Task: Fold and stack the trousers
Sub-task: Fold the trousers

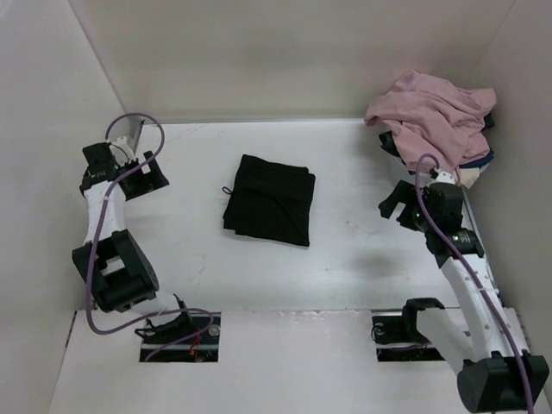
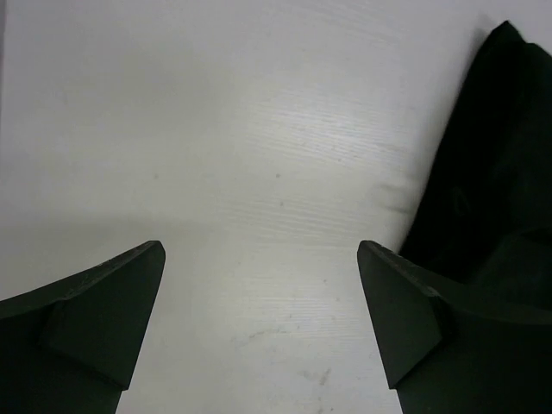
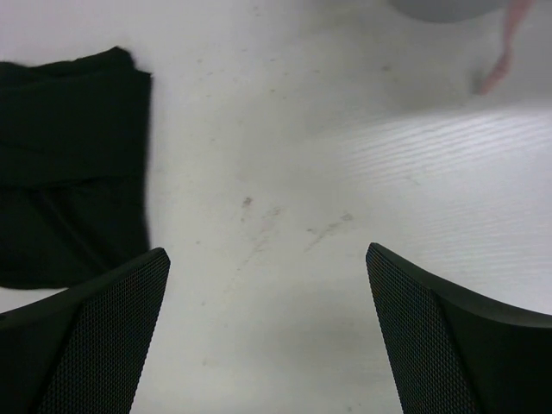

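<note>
We see the trousers (image 1: 269, 200) lying folded on the table (image 1: 345, 285), touched by neither gripper. Left of them our left gripper (image 2: 261, 250) gapes empty; right of them, the right gripper (image 3: 267, 254) does too. A 1-sided grab could spill the folds.

Two slim arms in white and black, each trailing a purple cable.

The left arm (image 1: 103, 216) and the right arm (image 1: 474, 297) share one build: white tubular links between blocky matte-black joint housings, with a black wrist block just behind the fingers. A thin purple cable (image 1: 134, 116) loops from behind the fingers along each arm's links to a black base. The left arm's fingers (image 2: 90, 323) are plain matte-black wedges with smooth faces tapering to blunt points. The right arm's fingers (image 3: 95, 341) have the same shape but a fine dotted mesh texture.
</note>
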`<move>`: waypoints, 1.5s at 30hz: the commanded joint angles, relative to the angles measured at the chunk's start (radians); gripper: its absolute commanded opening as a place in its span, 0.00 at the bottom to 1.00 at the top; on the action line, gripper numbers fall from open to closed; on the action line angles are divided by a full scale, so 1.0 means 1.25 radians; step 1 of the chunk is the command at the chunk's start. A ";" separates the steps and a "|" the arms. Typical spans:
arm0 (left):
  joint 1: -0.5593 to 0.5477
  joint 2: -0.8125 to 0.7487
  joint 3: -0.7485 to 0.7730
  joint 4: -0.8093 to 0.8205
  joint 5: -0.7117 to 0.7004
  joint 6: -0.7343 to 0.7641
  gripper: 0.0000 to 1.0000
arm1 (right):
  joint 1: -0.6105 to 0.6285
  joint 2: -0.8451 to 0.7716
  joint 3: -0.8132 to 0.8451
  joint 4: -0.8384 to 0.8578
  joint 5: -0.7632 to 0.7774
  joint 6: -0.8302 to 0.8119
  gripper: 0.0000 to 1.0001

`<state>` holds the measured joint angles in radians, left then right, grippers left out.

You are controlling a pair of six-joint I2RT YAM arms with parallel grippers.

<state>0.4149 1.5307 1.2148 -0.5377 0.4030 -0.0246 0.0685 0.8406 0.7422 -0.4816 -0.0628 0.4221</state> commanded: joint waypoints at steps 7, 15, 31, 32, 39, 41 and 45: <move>-0.056 -0.084 -0.115 -0.012 -0.049 0.018 1.00 | -0.040 0.065 -0.028 0.037 -0.005 -0.004 1.00; -0.173 -0.077 -0.213 -0.018 -0.065 0.110 0.93 | 0.170 0.371 0.134 0.136 0.071 0.048 1.00; -0.412 0.101 -0.151 0.060 -0.121 0.074 0.81 | 0.298 0.870 0.536 0.036 0.210 0.051 0.68; -0.418 0.103 -0.162 0.061 -0.120 0.072 0.81 | 0.302 0.887 0.557 0.028 0.215 0.040 0.68; -0.494 0.096 -0.217 0.072 -0.105 0.071 0.82 | 0.304 1.004 0.702 -0.032 0.249 -0.025 0.67; -0.516 0.085 -0.229 0.067 -0.081 0.070 0.82 | 0.304 1.032 0.742 -0.048 0.260 -0.049 0.67; -0.536 0.064 -0.254 0.066 -0.065 0.065 0.83 | 0.304 1.082 0.803 -0.065 0.263 -0.069 0.67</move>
<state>-0.2420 1.6371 0.9409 -0.4362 0.2653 0.0772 0.4400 2.1677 1.6806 -0.5243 0.2359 0.3794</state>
